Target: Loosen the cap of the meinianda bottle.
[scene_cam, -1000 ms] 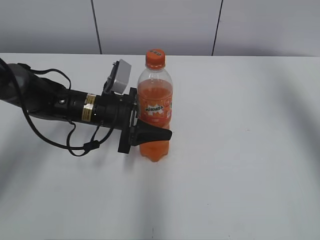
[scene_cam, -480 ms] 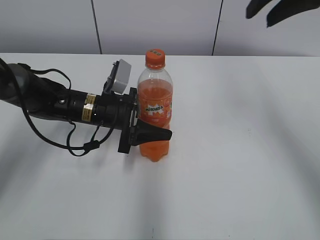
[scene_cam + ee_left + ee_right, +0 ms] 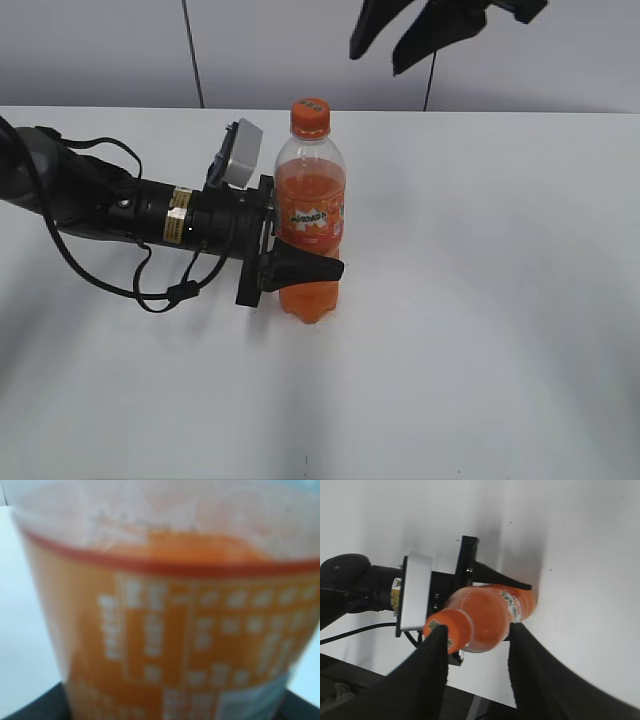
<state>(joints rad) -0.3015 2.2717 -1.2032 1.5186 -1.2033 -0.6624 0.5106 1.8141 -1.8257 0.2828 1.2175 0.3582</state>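
Observation:
The meinianda bottle (image 3: 310, 215) stands upright on the white table (image 3: 480, 300), full of orange drink, with its orange cap (image 3: 310, 117) on top. My left gripper (image 3: 300, 270) is shut on the bottle's lower body, reaching in from the left. In the left wrist view the bottle's label (image 3: 190, 645) fills the frame, blurred. My right gripper (image 3: 385, 40) is open, high above and to the right of the cap, touching nothing. In the right wrist view the bottle (image 3: 492, 612) and cap (image 3: 447, 627) lie below its open fingers (image 3: 477, 635).
The left arm (image 3: 110, 205) with its cables lies across the table's left half. A grey panelled wall (image 3: 300, 50) stands behind the table. The table's right and front parts are bare.
My right gripper has come into the exterior view from the top right and moved left toward the spot above the cap. The bottle and left gripper have not moved.

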